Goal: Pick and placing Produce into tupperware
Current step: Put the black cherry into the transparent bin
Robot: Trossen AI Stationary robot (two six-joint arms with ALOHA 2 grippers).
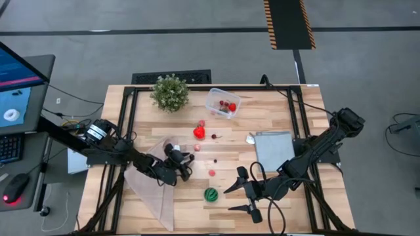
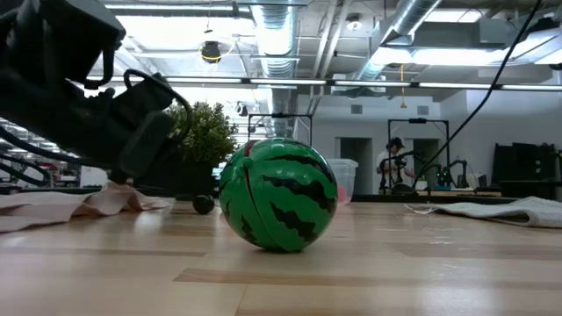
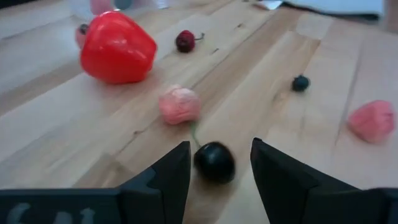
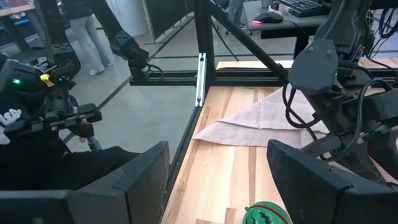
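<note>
On the left of the table a pale cloth point(image 1: 149, 187) lies crumpled under the left arm; the left gripper point(image 1: 186, 164) sits low over the wood near the table's middle, its fingers part-way open and straddling a small dark cherry-like piece point(image 3: 214, 162), which lies between the tips without visibly being pinched; just beyond it in the left wrist view lie a pink piece point(image 3: 179, 105), a big red strawberry-like fruit point(image 3: 117, 47), a dark red cherry point(image 3: 185, 40), a tiny dark berry point(image 3: 300, 83) and another pink piece point(image 3: 372, 121), all loose on the wood. Behind, at the far edge, stands the bushy potted plant point(image 1: 170, 92); to its right the clear tupperware point(image 1: 222, 103) rests on the table with a few red pieces inside. Nearer the front edge, the green striped ball point(image 1: 210, 194) sits alone, between the two grippers. Right of it the right gripper point(image 1: 244, 192) hovers with its fingers spread wide and nothing between them. Farther right a grey-blue square sheet point(image 1: 274, 148) lies flat beside the right arm.
</note>
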